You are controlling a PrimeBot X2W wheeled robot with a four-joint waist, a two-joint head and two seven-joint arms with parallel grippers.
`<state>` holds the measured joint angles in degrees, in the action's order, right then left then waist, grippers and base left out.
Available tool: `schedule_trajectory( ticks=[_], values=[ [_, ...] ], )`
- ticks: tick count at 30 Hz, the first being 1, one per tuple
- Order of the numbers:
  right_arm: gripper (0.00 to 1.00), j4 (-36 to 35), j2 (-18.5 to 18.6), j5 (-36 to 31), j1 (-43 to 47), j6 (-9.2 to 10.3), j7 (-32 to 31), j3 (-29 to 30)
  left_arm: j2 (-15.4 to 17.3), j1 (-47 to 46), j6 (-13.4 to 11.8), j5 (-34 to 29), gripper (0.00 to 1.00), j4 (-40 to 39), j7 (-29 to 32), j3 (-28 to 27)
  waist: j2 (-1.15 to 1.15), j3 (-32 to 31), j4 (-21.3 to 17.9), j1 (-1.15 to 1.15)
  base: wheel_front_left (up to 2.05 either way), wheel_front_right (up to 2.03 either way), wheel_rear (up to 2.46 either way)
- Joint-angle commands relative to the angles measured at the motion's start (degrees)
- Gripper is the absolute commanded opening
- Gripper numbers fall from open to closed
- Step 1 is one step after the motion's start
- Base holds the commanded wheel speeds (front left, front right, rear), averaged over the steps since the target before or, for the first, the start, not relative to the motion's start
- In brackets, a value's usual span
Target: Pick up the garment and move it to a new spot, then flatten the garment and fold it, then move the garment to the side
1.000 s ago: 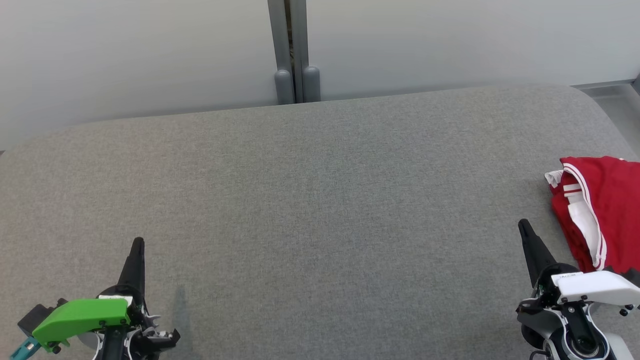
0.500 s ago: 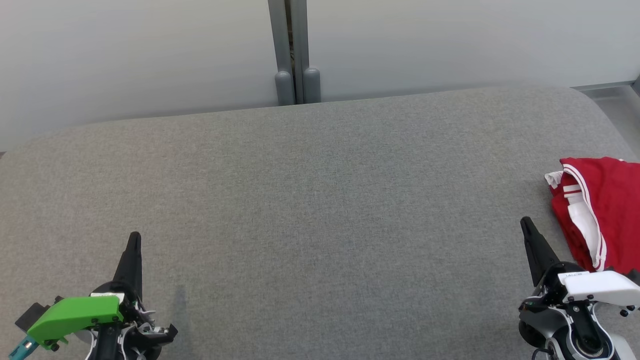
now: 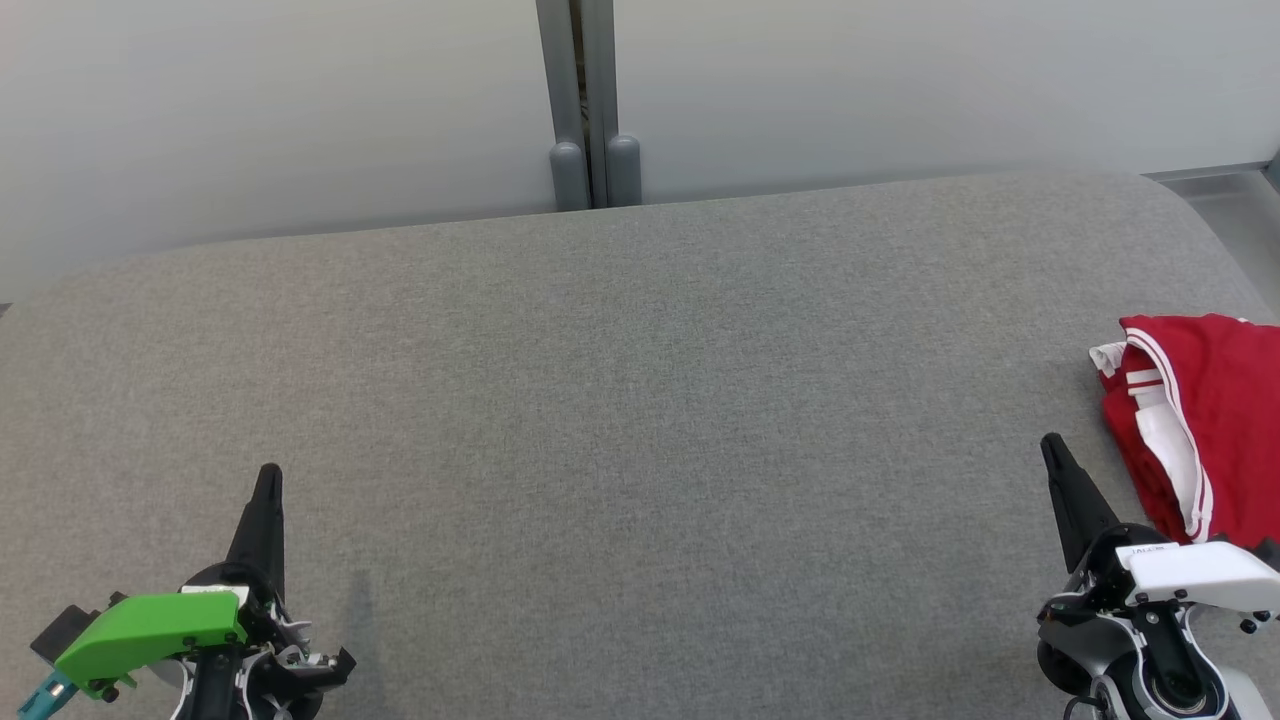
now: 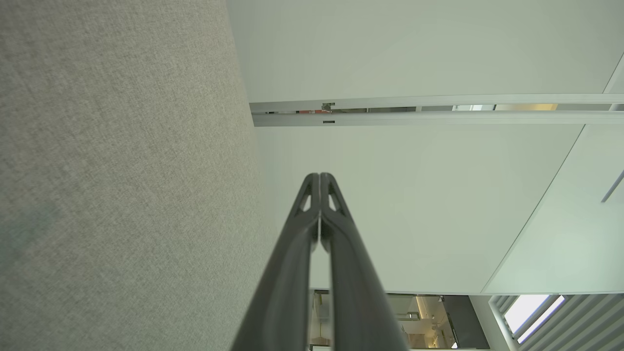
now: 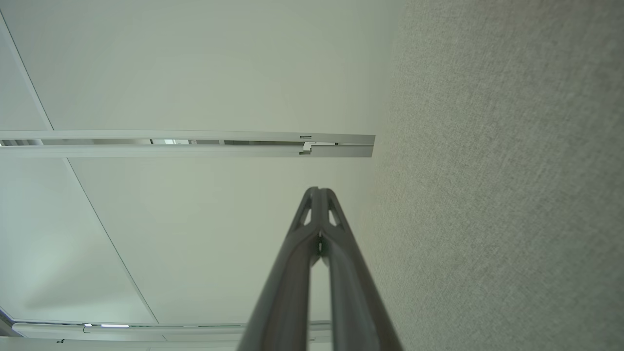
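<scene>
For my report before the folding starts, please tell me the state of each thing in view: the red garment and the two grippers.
Red garment with white stripes: folded into a flat, layered bundle, lying at the right side of the grey fabric surface, held by nothing.
Left gripper with two dark fingers: shut, empty.
Right gripper with two dark fingers: shut, empty, fingertips apart from the garment.

A counter (image 3: 640, 400) covered in grey woven fabric spreads before me over most of the frame, its far corners rounded. Behind it, along the top, stands a pale wall (image 3: 250, 100). A grey metal post (image 3: 585, 80) splits the wall at upper centre, with two short rounded stubs (image 3: 567, 175) at its foot, just behind the counter's far edge.
</scene>
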<state>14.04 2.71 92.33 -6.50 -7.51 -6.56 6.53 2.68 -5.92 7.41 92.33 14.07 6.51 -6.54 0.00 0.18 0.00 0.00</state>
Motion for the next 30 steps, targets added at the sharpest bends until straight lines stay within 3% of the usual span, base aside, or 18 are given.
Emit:
schedule_trajectory(
  ticks=[1,30],
  values=[
    [0.00,-0.20,0.32,0.17,0.60,0.04,-0.16,0.12,0.37,-0.62,0.28,0.20,0.00,-0.09,0.22,-0.11,0.00,0.00,0.00,0.00,0.00,0.00,0.00],
    [0.00,-0.19,0.32,0.18,0.60,0.04,-0.15,0.11,0.37,-0.62,0.23,0.19,0.00,-0.09,0.22,-0.10,0.00,0.00,0.00,0.00,0.00,0.00,0.00]
  ],
)
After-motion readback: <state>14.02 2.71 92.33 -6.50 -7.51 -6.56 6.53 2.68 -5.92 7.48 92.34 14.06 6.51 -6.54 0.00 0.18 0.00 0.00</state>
